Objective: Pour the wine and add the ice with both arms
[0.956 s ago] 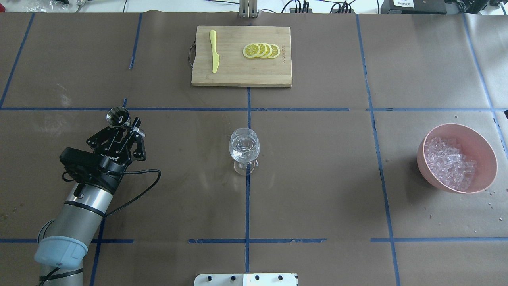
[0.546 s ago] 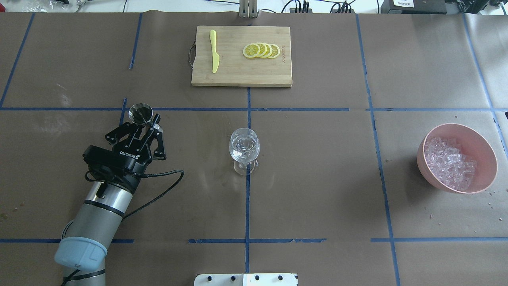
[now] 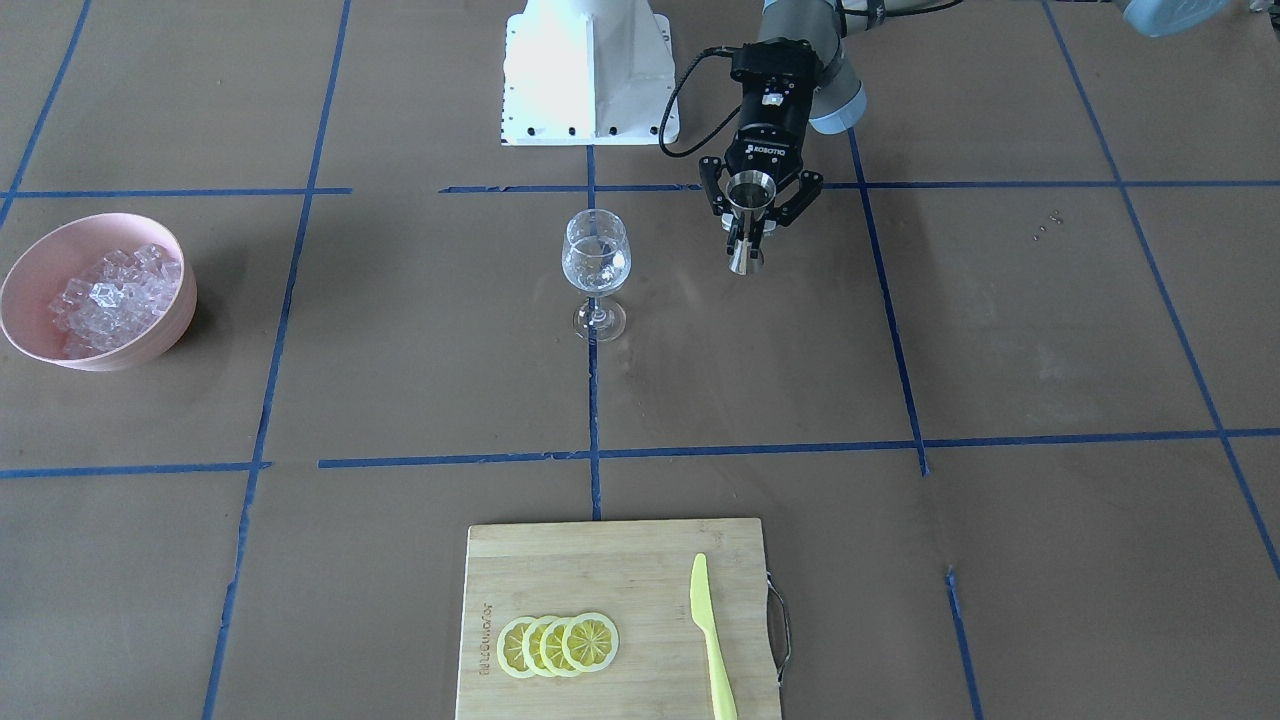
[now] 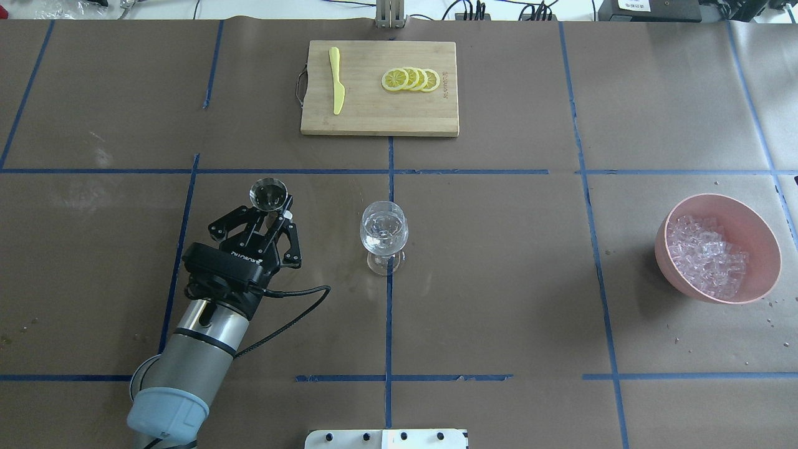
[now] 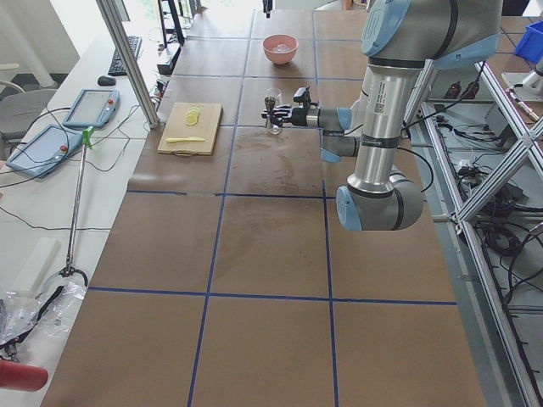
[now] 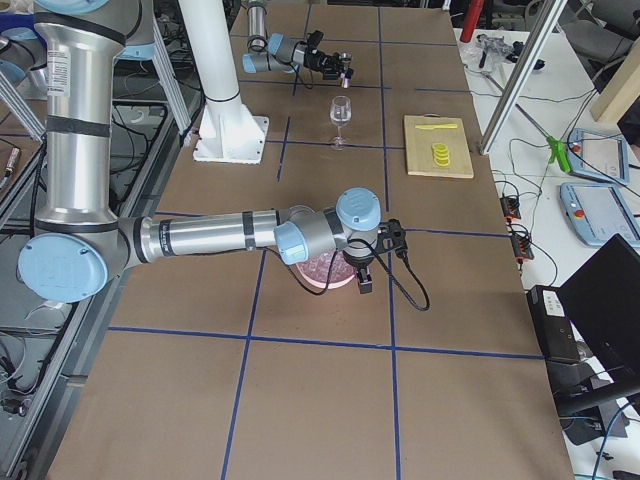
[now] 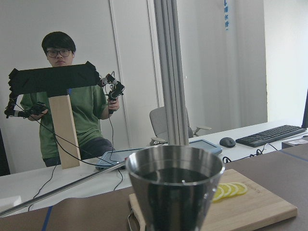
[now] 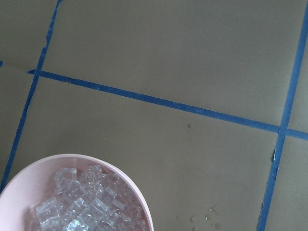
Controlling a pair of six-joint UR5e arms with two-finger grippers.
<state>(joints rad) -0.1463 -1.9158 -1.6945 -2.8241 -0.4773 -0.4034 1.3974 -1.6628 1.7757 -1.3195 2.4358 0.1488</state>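
Jigger (image 4: pixel 269 193) in L gripper (image 4: pixel 269 213) | moved nearer wine glass (image 4: pixel 384 234) | glass unmoved

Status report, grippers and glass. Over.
Left gripper shut on jigger, upright, short of wine glass. Right gripper by bowl of ice, state unclear. Nothing between jigger and glass.

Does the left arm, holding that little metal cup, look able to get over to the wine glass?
Probably yes. The left gripper holds the metal cup off to one side of the wine glass, and only bare table shows between them, so the way looks free.
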